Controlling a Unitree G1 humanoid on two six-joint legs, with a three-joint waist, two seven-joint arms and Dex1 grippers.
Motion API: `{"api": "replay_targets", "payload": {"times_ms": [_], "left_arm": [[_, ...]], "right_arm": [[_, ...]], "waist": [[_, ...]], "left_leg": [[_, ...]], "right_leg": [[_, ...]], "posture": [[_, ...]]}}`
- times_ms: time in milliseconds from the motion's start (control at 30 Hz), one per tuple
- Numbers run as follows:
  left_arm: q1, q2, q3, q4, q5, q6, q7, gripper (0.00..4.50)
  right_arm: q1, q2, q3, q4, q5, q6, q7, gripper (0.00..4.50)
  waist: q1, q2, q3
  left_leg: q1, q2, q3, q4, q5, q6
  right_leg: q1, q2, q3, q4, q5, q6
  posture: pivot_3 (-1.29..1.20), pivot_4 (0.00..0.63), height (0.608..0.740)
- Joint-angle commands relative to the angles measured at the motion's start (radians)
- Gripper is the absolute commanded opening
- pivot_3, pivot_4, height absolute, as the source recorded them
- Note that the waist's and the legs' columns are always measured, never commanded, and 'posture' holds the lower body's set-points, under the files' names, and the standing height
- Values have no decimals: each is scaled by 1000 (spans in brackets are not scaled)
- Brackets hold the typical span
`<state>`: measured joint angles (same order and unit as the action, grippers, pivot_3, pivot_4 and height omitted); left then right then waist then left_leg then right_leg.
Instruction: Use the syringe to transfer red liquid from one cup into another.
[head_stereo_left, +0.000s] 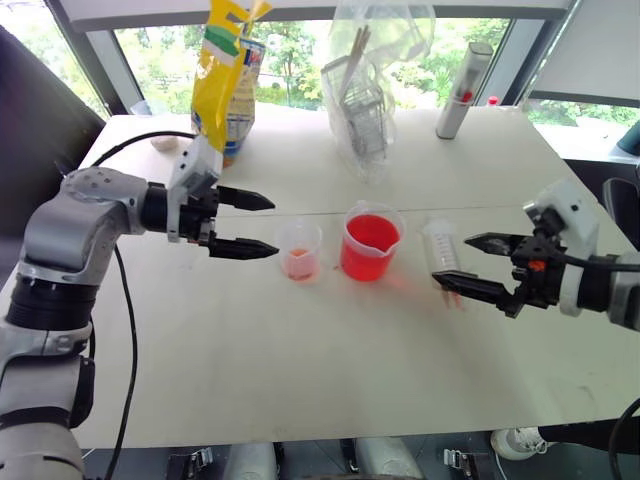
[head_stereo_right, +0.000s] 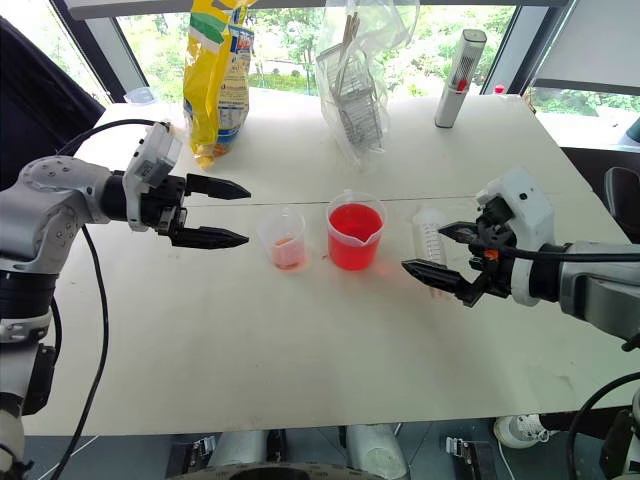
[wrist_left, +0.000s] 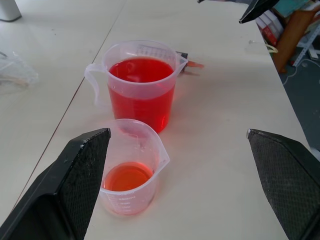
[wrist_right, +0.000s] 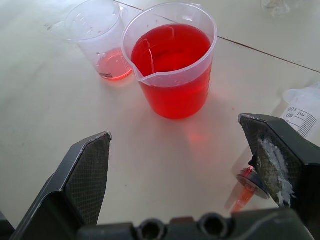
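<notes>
The wide clear beaker (head_stereo_left: 370, 240) stands mid-table, nearly full of red liquid (wrist_left: 141, 70). Just left of it stands the small narrow cup (head_stereo_left: 300, 250) with a shallow layer of red-orange liquid. The syringe (head_stereo_left: 441, 243) lies flat on the table right of the beaker, its orange nozzle (wrist_right: 247, 187) pointing toward me. My right gripper (head_stereo_left: 451, 258) hovers open over the syringe's near end, apart from it. Left of the small cup, my left gripper (head_stereo_left: 274, 226) is open and empty, pointing toward the cup.
A yellow snack bag (head_stereo_left: 225, 70), a clear plastic bag of utensils (head_stereo_left: 370, 90) and a white-grey cylinder (head_stereo_left: 463, 90) stand along the table's far side. A black cable (head_stereo_left: 125, 320) hangs by my left arm. The near half of the table (head_stereo_left: 300, 370) is bare.
</notes>
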<state>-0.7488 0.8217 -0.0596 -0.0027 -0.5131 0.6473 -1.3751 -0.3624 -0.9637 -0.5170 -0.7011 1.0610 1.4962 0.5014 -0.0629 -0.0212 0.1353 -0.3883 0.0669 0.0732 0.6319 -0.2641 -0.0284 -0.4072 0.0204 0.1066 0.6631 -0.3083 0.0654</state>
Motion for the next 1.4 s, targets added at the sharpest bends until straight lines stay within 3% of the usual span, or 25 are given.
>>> {"api": "replay_targets", "payload": {"times_ms": [33, 333, 667, 933, 1100, 1400], "left_arm": [[-23, 4, 20, -12, -15, -5, -6, 4500], [-30, -21, 18, -4, -15, -19, -4, 4500], [-66, -44, -10, 46, 17, -61, -30, 4500], [-96, -74, -31, 84, 39, -96, -40, 4500], [-101, -90, -37, 92, 51, -112, -38, 4500], [-61, -89, -19, 38, 43, -101, -9, 4500]], "right_arm": [[-25, -14, -9, -2, 24, -28, -14, 4443], [4, -51, -5, 14, 39, -23, -23, 4443], [-70, -49, 21, 97, 84, 100, -113, 4443], [-336, -57, 316, 492, 0, 118, -247, 4443], [-581, 17, 530, 853, -149, 118, -308, 4443], [-790, 159, 822, 1256, -452, 18, -120, 4443]], "waist": [[0, 0, 0], [3, 0, 0], [3, 0, 0], [-5, 0, 0], [-8, 1, 0], [-5, 1, 0]], "left_leg": [[0, 0, 0, 0, 0, 0], [0, 0, 0, 0, 0, 0], [0, 0, 0, 0, 0, 0], [0, 0, 1, 0, 0, 0], [0, 0, 3, 0, 0, 0], [-2, 0, 4, -1, 0, 1]], "right_leg": [[0, 0, 0, 0, 0, 0], [0, 0, 0, 0, 0, 0], [0, 0, 0, 0, 0, 0], [-1, 0, 1, 0, 0, 0], [-2, 0, 1, 0, 0, -1], [-5, 0, 1, 0, 0, -1]], "posture": [[0, 150, 739], [0, 150, 739], [0, 150, 739], [0, 150, 739], [0, 150, 739], [0, 150, 739]]}}
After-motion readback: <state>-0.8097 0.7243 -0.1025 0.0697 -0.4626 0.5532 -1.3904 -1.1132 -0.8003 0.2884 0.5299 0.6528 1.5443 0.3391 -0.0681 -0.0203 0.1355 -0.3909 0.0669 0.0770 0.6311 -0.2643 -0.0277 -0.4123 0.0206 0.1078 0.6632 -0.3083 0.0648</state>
